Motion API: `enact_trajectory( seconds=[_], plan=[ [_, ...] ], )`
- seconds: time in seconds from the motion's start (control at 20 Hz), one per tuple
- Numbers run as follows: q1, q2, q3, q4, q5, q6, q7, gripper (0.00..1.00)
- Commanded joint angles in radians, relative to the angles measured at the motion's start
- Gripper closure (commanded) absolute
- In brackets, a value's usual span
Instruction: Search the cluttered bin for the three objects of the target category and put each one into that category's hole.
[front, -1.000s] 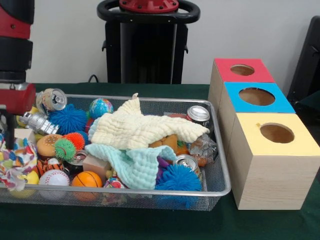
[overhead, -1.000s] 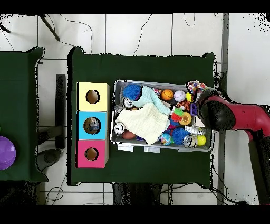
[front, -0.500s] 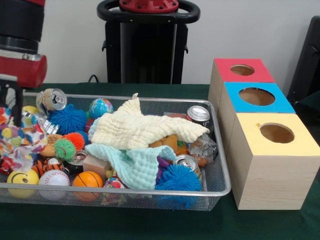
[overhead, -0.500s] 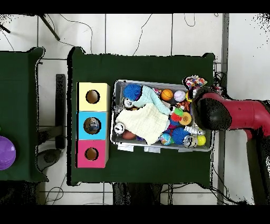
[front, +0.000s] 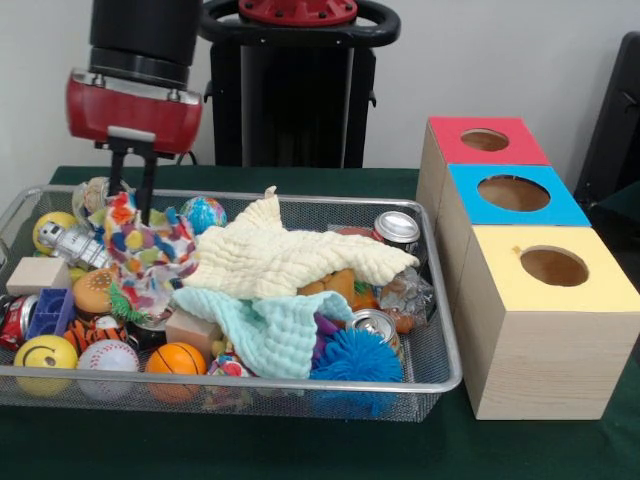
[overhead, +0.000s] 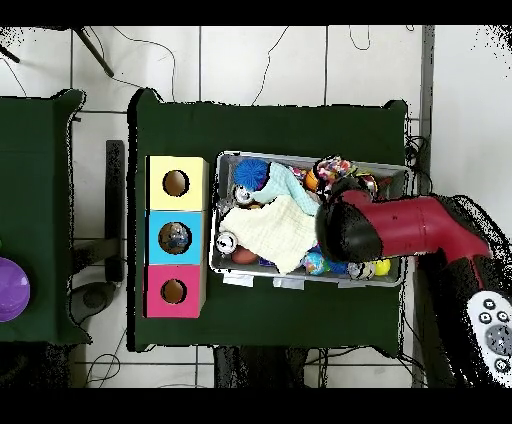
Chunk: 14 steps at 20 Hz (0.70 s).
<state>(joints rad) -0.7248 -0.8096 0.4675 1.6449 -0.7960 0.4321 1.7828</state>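
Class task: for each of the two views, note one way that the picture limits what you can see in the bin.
Front view: even light, but the cream cloth covers the toys beneath it. Overhead view: the red arm hides the bin's right part, so many toys there cannot be seen.

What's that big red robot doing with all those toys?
The robot's end effector is holding a colourful patterned cloth, lifted over the left part of the wire bin. The bin is full of balls, cans and two pale cloths. Beside it stand three boxes with holes: red, blue and yellow.
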Motion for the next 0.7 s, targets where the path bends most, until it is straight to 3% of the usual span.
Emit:
enact_trajectory(
  seconds=[0.05,0.3,0.35,0.7],
  plan=[
    [0.039,-0.008,-0.137,0.15,0.031,-0.075,0.247,1.0],
    [0.015,0.009,-0.139,0.168,0.068,-0.11,0.189,1.0],
    [0.015,0.011,-0.147,0.169,0.085,-0.117,0.172,0.0],
    [0.003,0.018,-0.146,0.183,0.118,-0.138,0.153,0.0]
  ],
)
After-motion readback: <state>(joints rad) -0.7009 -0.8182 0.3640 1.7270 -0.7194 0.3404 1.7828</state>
